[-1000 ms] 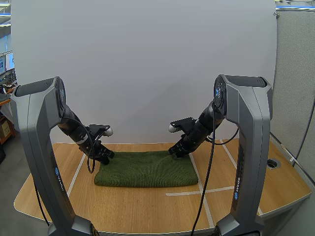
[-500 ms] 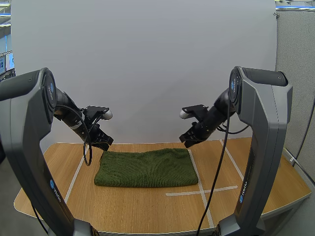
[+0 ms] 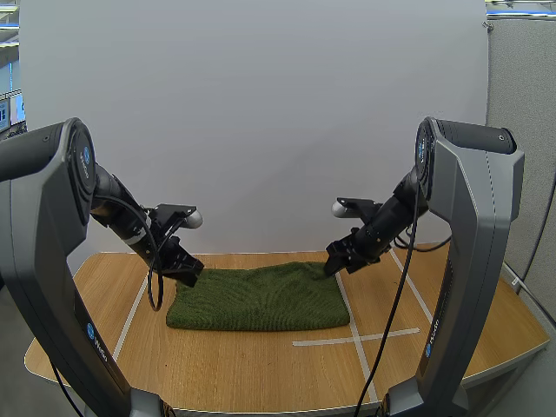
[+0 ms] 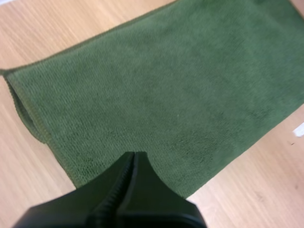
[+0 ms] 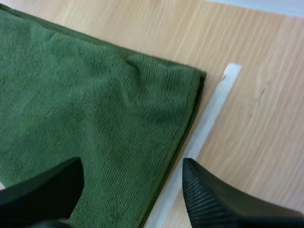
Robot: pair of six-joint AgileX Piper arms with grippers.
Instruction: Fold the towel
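A dark green towel (image 3: 258,298) lies folded into a flat rectangle in the middle of the wooden table (image 3: 261,365). My left gripper (image 3: 189,276) hovers at its back left corner, shut with nothing in it. In the left wrist view its fingers (image 4: 134,164) lie together as one dark wedge over the towel (image 4: 166,90). My right gripper (image 3: 334,263) is at the back right corner. In the right wrist view that gripper (image 5: 133,171) is open, its fingers apart above the towel's (image 5: 85,109) right edge, not touching it.
White tape lines (image 3: 352,339) cross the table to the right of the towel, and one strip (image 5: 199,142) runs just beside the towel's edge. A round hole (image 3: 480,288) sits near the table's right side. Bare wood lies in front of the towel.
Both arms lifted off the towel's back corners, then came down near them again, the right one farther right. The right gripper's fingers have parted; the left stays shut.
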